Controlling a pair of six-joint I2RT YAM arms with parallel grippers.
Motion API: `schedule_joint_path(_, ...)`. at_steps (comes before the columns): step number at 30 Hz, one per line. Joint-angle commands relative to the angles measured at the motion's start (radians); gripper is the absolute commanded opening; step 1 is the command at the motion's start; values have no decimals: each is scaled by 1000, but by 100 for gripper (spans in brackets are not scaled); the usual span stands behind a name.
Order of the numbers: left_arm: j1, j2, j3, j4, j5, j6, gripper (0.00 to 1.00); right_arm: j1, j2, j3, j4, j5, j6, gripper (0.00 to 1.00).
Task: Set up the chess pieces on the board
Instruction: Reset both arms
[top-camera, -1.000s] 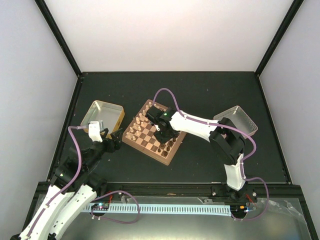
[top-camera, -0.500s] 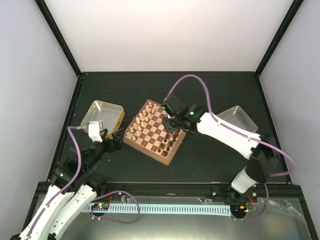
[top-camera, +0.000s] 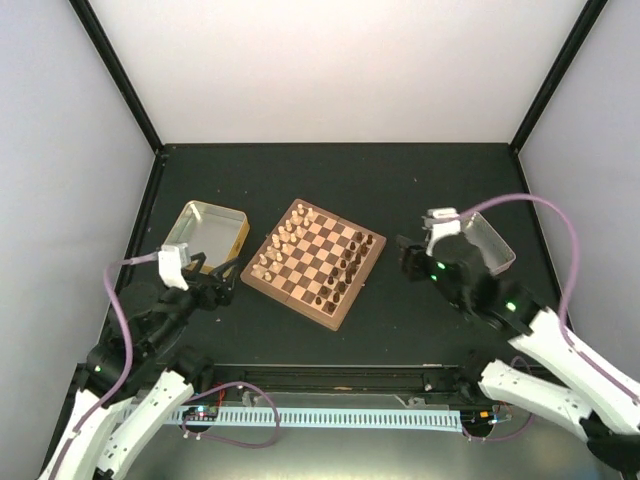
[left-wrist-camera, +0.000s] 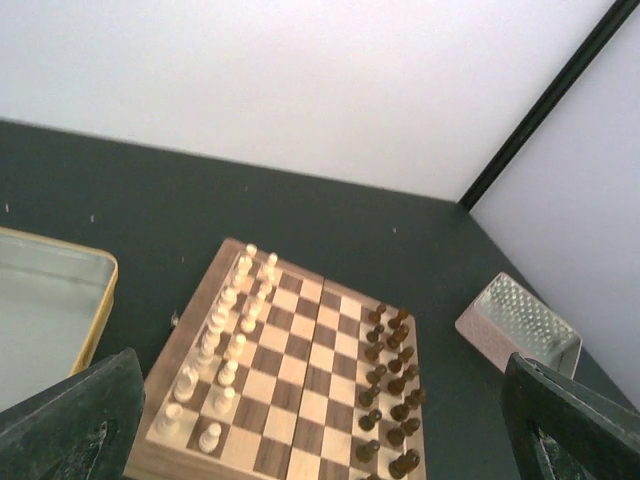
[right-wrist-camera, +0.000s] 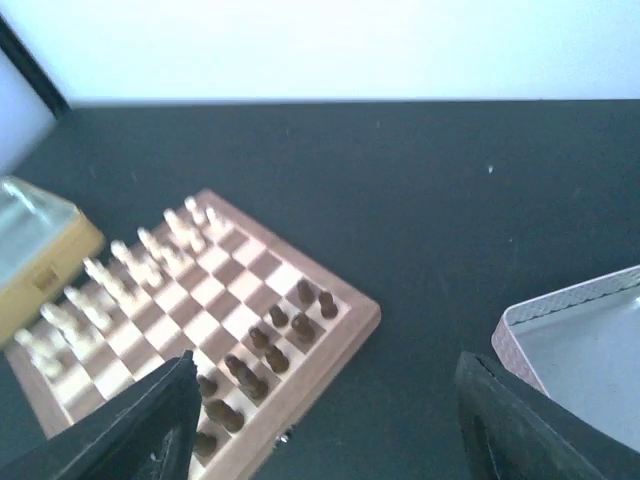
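Note:
The board (top-camera: 315, 262) lies at the middle of the table, turned at an angle. Cream chess pieces (top-camera: 281, 243) stand in two rows along its left side, and dark chess pieces (top-camera: 346, 274) stand in two rows along its right side. My left gripper (top-camera: 228, 283) hovers left of the board, open and empty, its dark fingers (left-wrist-camera: 72, 420) framing the board (left-wrist-camera: 300, 365). To the right of the board my right gripper (top-camera: 409, 258) is open with nothing between its fingers (right-wrist-camera: 135, 425). The board's dark-piece corner (right-wrist-camera: 300, 320) shows in the right wrist view.
A gold-sided metal tray (top-camera: 205, 228) sits left of the board, seen also as the tray (left-wrist-camera: 50, 310) in the left wrist view. A silver tray (top-camera: 482, 238) sits at the right, beside my right arm, and shows as the tray (right-wrist-camera: 590, 350). Black frame posts stand at the back corners.
My right arm has drawn back off the board to the right and its jaws have opened. The left arm has risen slightly.

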Motion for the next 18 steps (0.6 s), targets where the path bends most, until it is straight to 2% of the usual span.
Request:
schedule_joint_path(1, 5, -33, 86, -43, -12, 75, 99, -4, -221, -45, -30, 103, 15, 74)
schedule_joint_path(8, 4, -24, 184, -95, -45, 136, 99, -4, -496, -19, -205, 213, 30, 100)
schedule_joint_path(13, 5, -17, 229, -103, -50, 161, 99, -4, -564, 34, -294, 277, 35, 100)
schedule_joint_path(18, 4, -21, 245, -111, -50, 177, 99, -4, -583, 40, -304, 290, 32, 100)
